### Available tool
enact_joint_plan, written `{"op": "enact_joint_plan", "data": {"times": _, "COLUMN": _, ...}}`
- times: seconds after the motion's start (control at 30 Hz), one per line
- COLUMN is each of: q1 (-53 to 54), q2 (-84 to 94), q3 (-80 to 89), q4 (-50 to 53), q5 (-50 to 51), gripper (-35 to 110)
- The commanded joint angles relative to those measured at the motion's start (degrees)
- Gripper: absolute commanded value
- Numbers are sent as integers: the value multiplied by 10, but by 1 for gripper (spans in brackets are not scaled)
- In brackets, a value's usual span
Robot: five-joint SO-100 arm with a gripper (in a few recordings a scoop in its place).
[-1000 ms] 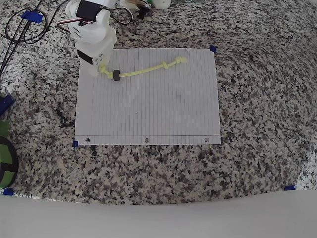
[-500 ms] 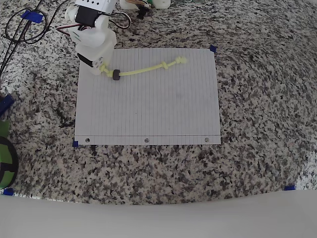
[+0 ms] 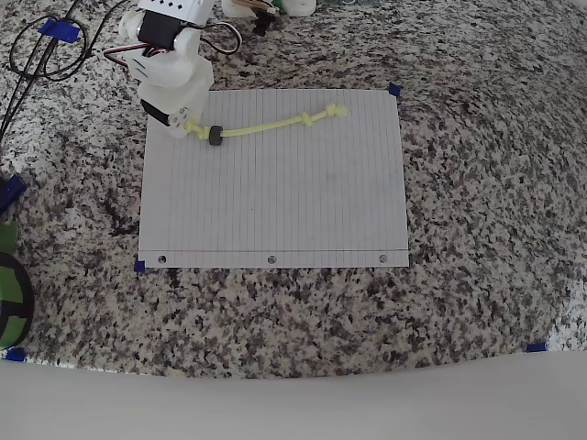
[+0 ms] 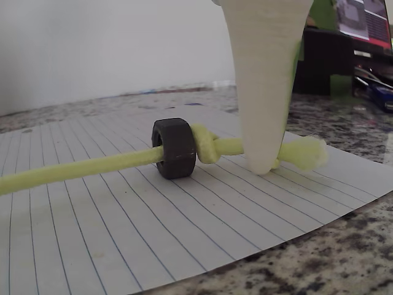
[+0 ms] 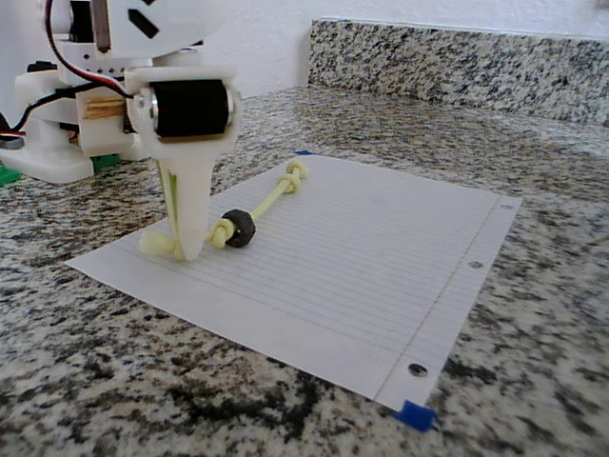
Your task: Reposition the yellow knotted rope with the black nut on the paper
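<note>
Where the wrist view starts, we see the white lined sheet of paper (image 4: pixel 123 233), then the thin pale yellow-green knotted rope (image 4: pixel 80 167) lying on it, small black ring-shaped nut (image 4: pixel 175 148) touching a knot. Behind, the white two-finger gripper (image 5: pixel 181 249) pins the frayed end; jaws seem closed on it, but we cannot tell for sure.

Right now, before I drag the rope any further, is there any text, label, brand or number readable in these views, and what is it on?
None readable anywhere.
The paper: ruled lines and three punched holes, no writing.
The black nut: no marking visible.
The end effector and its black motor: no legible label.
</note>
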Motion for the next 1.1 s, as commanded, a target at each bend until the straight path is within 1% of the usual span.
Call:
{"op": "enact_joint_plan", "data": {"times": 0.0, "q1": 21, "q2": 41, "q3": -18, "q4": -7, "q5": -1, "gripper": 0}}
{"op": "enact_joint_plan", "data": {"times": 0.17, "q1": 83, "q2": 150, "q3": -18, "q4": -68, "q5": 5, "gripper": 0}}
{"op": "enact_joint_plan", "data": {"times": 0.27, "q1": 99, "q2": 237, "q3": -18, "q4": -90, "q5": 33, "gripper": 0}}
{"op": "enact_joint_plan", "data": {"times": 0.4, "q1": 88, "q2": 367, "q3": -13, "q4": -93, "q5": 51, "gripper": 0}}
{"op": "enact_joint_plan", "data": {"times": 0.6, "q1": 48, "q2": 568, "q3": -9, "q4": -67, "q5": 51, "gripper": 0}}
{"op": "enact_joint_plan", "data": {"times": 0.67, "q1": 50, "q2": 619, "q3": 17, "q4": -76, "q5": 51, "gripper": 0}}
{"op": "enact_joint_plan", "data": {"times": 0.83, "q1": 88, "q2": 664, "q3": 86, "q4": -76, "q5": 57, "gripper": 0}}
{"op": "enact_joint_plan", "data": {"times": 1.07, "q1": 149, "q2": 634, "q3": 128, "q4": -128, "q5": 57, "gripper": 0}}
